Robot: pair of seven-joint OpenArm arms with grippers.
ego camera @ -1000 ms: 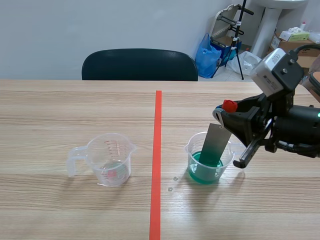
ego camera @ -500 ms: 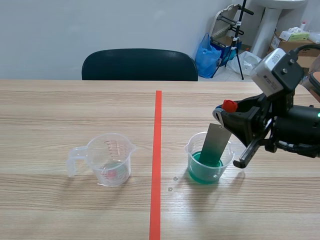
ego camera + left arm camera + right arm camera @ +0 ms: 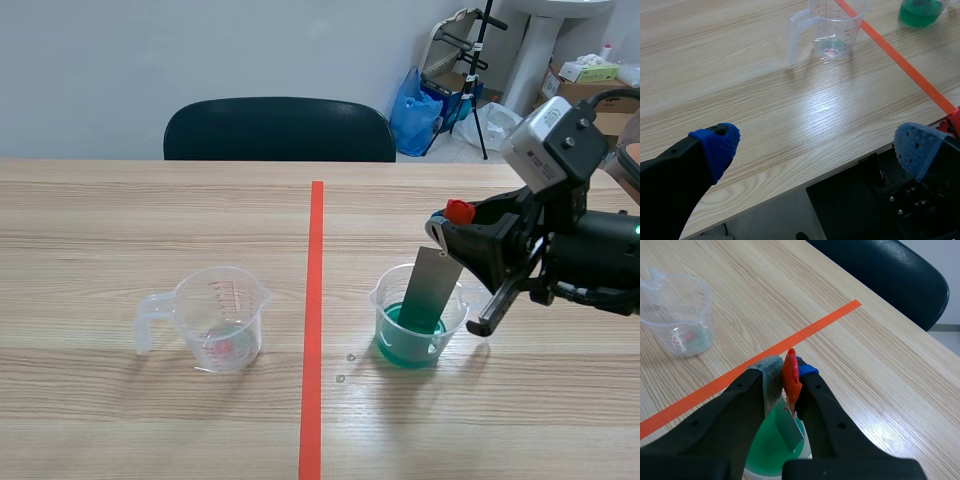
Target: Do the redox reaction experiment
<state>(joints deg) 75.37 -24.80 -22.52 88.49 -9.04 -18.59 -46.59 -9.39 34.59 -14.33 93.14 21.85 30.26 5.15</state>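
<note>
A clear beaker of green liquid [image 3: 413, 330] stands just right of the orange line. A grey metal sheet [image 3: 432, 290] leans in it, lower end in the liquid, with a red clip [image 3: 458, 211] on its top edge. My right gripper [image 3: 450, 232] is shut on that clip [image 3: 791, 377], directly above the green beaker [image 3: 771, 442]. A clear measuring cup [image 3: 222, 320] with a little liquid stands left of the line, also ahead of my left gripper [image 3: 816, 147]. The left gripper hangs open over the table's near edge, holding nothing.
An orange tape line [image 3: 314, 320] runs down the table's middle. A dark chair [image 3: 280, 130] stands behind the far edge. A blue bag [image 3: 415, 110] and boxes sit on the floor at the back right. The table's front edge [image 3: 805, 181] lies under my left gripper.
</note>
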